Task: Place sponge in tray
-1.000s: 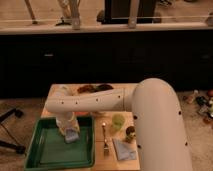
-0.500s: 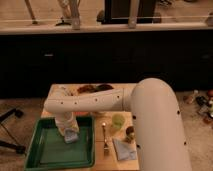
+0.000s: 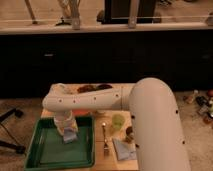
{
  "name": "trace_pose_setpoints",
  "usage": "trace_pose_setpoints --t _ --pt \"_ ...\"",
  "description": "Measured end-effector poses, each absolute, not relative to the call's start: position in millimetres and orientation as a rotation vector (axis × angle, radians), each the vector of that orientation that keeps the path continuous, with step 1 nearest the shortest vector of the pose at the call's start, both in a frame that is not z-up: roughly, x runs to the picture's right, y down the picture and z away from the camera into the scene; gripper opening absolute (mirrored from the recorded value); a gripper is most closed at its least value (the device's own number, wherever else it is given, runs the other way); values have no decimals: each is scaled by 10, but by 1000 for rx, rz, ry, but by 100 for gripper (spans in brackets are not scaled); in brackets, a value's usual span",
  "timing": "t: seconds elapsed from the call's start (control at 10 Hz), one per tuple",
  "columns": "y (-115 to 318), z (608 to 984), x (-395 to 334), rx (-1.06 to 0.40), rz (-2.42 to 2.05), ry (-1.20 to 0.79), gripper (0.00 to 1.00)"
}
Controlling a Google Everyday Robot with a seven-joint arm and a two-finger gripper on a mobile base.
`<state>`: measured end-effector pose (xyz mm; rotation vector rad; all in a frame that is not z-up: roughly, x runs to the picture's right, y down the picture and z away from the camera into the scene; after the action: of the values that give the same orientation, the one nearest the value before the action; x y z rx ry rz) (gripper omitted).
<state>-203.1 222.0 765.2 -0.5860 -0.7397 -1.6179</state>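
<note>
The green tray lies on the left part of the wooden table. My white arm reaches left across the table and bends down over the tray's far right area. My gripper hangs just above the tray floor. The small pale blue-grey sponge sits at the gripper's tip, at or just above the tray floor; I cannot tell whether it is still held.
To the right of the tray lie a utensil, a green cup-like item, a brown object and a flat pale blue cloth. Dark food-like items sit at the table's far edge. A dark counter stands behind.
The gripper with the sponge has stayed at about the same height over the tray; the arm is nearly still.
</note>
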Motion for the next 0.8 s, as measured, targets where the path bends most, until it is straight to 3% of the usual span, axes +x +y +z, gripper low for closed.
trace_pose_setpoints --t 0.8 --pt "2185 7617 -1996 -623 -1542 -761 0"
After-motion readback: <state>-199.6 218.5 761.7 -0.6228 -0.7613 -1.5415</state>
